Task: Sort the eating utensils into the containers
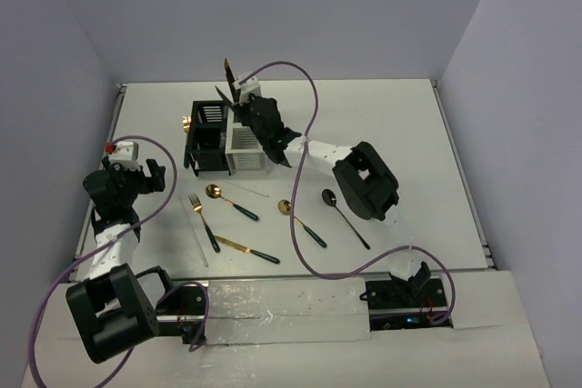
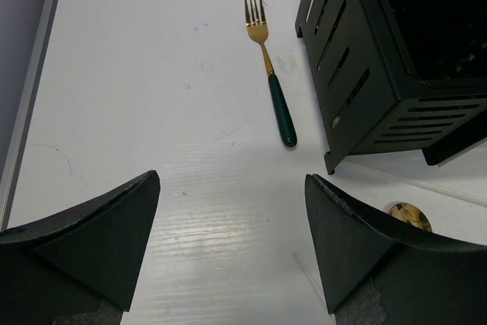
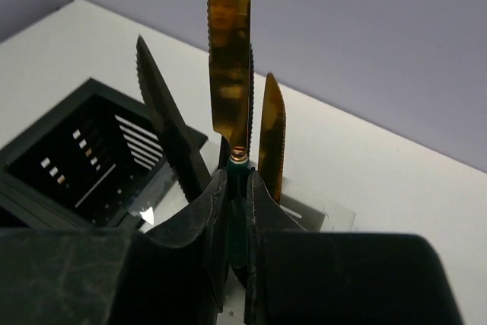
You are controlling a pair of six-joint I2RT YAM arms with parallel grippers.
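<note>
The black caddy (image 1: pixel 205 137) and the white caddy (image 1: pixel 244 150) stand joined at the table's middle back. My right gripper (image 1: pixel 244 95) is above the white caddy, shut on the green handle of a gold knife (image 3: pixel 230 58), blade up. In the right wrist view the gripper (image 3: pixel 240 180) is over the white caddy (image 3: pixel 323 209), where a black knife (image 3: pixel 167 131) and another gold knife (image 3: pixel 272 135) stand. My left gripper (image 1: pixel 156 175) is open and empty; in its own view (image 2: pixel 232 241) it hovers over bare table. A gold fork (image 2: pixel 268 66) lies in front of the black caddy (image 2: pixel 396 58).
On the table lie a gold fork (image 1: pixel 204 222), two gold spoons (image 1: pixel 229 201) (image 1: pixel 301 222), a black spoon (image 1: pixel 346 218) and a gold knife (image 1: pixel 247 249). A thin clear stick (image 1: pixel 247 188) lies in front of the caddies. Walls close the back and sides.
</note>
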